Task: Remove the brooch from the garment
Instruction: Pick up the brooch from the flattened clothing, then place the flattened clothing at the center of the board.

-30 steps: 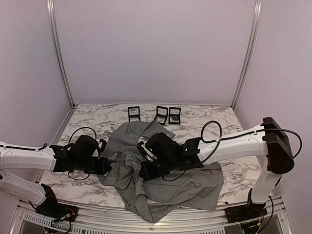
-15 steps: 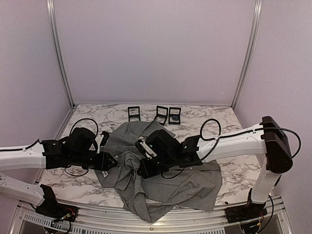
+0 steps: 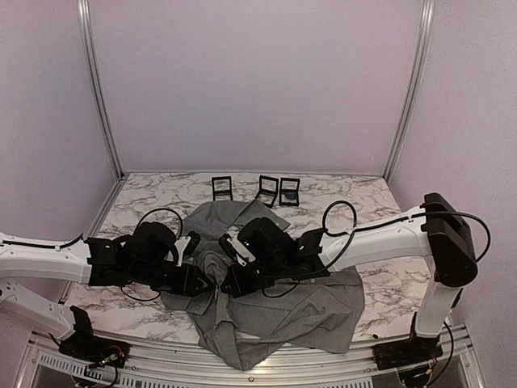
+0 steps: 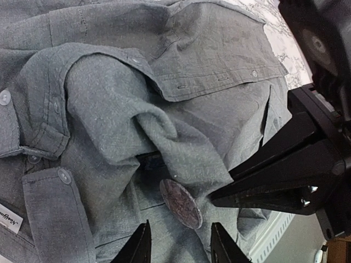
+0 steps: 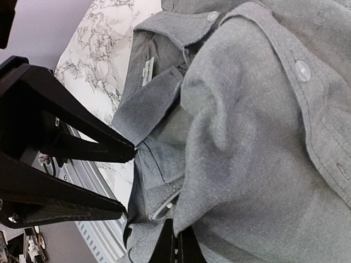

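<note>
Left claw (image 4: 180, 246) parted just short of the brooch (image 4: 181, 204); right claw (image 4: 215, 196) pinched shut on the grey shirt (image 4: 219, 44).
Top view: both claws meet mid-shirt on the marble table (image 3: 149, 200), brooch too small to make out. Left wrist view: the round dark brooch sits under a raised fold, right tips just beside it; closing could catch cloth too, or knock the claws together. Right wrist view: only the rim of the brooch (image 5: 163, 209) peeks below the pinched fold; a slipping pinch would likely bury it.

Soft, even, slightly dim light; overhead view mildly grainy, wrist views sharper.
</note>
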You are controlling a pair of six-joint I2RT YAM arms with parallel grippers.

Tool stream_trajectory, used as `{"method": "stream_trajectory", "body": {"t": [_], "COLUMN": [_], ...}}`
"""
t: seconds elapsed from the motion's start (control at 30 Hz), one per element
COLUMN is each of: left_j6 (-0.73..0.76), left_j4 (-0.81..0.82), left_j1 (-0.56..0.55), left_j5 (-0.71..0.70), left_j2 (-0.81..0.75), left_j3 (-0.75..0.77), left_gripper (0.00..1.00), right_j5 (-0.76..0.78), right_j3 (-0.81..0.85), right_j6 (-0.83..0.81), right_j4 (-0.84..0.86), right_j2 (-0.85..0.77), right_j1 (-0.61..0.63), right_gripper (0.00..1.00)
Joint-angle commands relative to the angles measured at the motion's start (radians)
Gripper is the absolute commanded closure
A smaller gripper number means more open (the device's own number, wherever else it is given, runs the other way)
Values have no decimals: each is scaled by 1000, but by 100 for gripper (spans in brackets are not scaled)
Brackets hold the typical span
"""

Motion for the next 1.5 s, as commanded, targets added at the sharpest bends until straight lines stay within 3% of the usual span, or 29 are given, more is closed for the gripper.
{"method": "stream_trajectory", "body": {"t": [0.0,0.43,0.9,1.1,1.47], "left_j6": [-7,-2,-6,-1,34], "left_j4": [17,5,43,53,43], "left_j1": [-23,-74,-87,-89,-88], "left_j5": [-1,-87,-148,-153,-183], "left_j2": [39,67,88,94,46], "left_j3": [29,36,39,41,34], "left_gripper": [63,64,81,99,100], "right_j5": [-12,-19,-29,-24,26], "right_j3": [39,28,31,31,26], "right_j6": [5,19,18,19,-4], "right_j4": [49,69,69,64,-6], "right_j2": [6,-3,-6,-6,-7], "right_j1": [-10,-11,-11,-11,-12], "right_gripper": [100,100,100,100,100]}}
